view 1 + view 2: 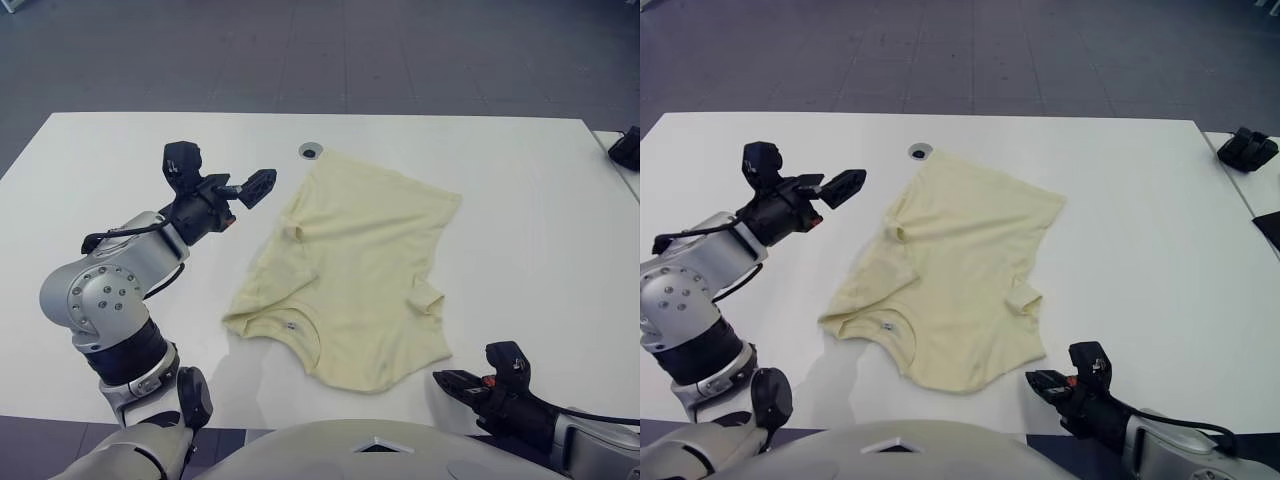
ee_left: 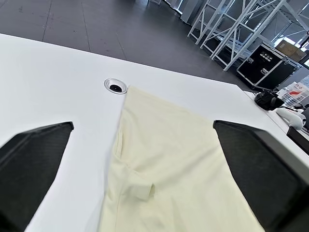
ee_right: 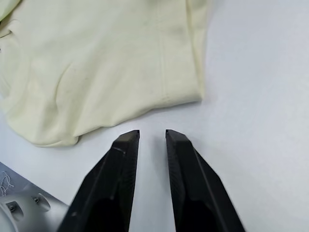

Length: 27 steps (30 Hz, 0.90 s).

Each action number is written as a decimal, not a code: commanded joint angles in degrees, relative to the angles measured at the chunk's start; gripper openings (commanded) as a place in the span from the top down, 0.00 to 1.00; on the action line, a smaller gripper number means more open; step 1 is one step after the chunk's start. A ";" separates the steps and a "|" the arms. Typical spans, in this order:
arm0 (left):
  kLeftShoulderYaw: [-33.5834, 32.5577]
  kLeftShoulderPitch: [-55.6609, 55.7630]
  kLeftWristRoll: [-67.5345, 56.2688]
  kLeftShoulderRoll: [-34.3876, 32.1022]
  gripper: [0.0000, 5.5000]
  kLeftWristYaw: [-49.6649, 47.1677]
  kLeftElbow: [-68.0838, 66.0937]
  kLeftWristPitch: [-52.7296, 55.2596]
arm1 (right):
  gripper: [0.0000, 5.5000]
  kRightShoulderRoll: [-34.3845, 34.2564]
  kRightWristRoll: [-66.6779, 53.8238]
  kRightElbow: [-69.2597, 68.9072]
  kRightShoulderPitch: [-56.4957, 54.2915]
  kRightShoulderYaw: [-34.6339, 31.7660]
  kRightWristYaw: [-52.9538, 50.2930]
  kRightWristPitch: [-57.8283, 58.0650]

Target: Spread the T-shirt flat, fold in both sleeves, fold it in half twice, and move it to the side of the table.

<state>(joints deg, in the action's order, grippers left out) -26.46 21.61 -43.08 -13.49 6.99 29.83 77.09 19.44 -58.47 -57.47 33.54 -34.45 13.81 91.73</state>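
A pale yellow T-shirt (image 1: 350,270) lies mostly flat in the middle of the white table (image 1: 530,220), its collar (image 1: 297,327) toward the near edge and its hem toward the far side. One side is bunched in a fold (image 2: 140,188). My left gripper (image 1: 221,173) hovers above the table just left of the shirt, wide open and holding nothing. My right gripper (image 3: 152,135) sits low at the near right edge, just off the shirt's near right corner (image 3: 193,94). Its fingers are a narrow gap apart, with bare table between them.
A round cable grommet (image 1: 311,150) is set in the table by the shirt's far corner. A black device (image 1: 627,148) rests on a neighbouring surface at far right. Bare white tabletop stretches to the left and right of the shirt.
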 commanded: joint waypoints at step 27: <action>2.12 -0.08 -0.07 1.28 0.02 -1.03 -2.48 -1.23 | 0.70 -0.74 0.30 0.47 3.51 -0.40 -1.71 -7.14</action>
<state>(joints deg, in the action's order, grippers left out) -24.76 21.24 -43.06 -12.17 6.41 27.86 76.19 17.85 -57.83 -57.41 37.40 -34.81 12.77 85.07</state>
